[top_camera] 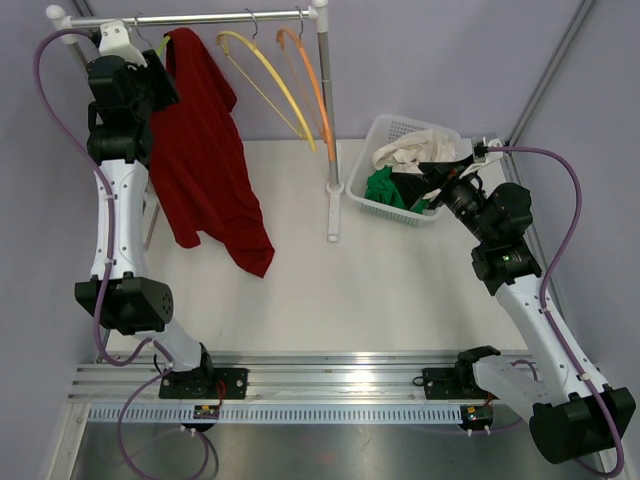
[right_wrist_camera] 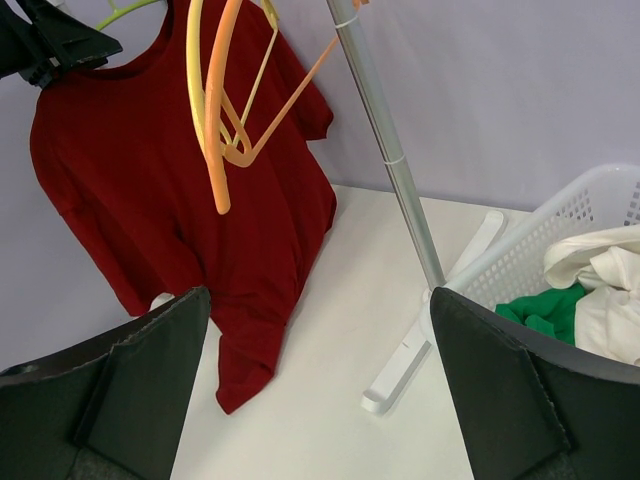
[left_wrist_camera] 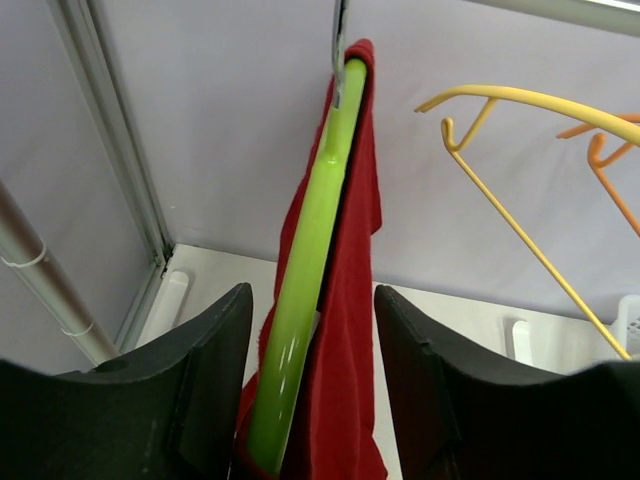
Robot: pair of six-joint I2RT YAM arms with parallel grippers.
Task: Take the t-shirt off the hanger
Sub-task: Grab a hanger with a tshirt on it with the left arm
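- Your left gripper (left_wrist_camera: 312, 295) has its fingers (left_wrist_camera: 215, 370) on either side of the green hanger (left_wrist_camera: 310, 250) and the red cloth draped over it. You cannot tell whether they are pinching or only bracketing it.
- The t-shirt (top_camera: 205, 150) hangs on that hanger at the left end of the rail (top_camera: 200, 18).
- Your right gripper (right_wrist_camera: 320, 295) is spread wide with nothing between its fingers (right_wrist_camera: 150, 380), just beside the white basket (right_wrist_camera: 590, 215) of clothes.
- The yellow hanger (top_camera: 265, 65) and the orange hanger (top_camera: 310, 70) hang further right on the rail.
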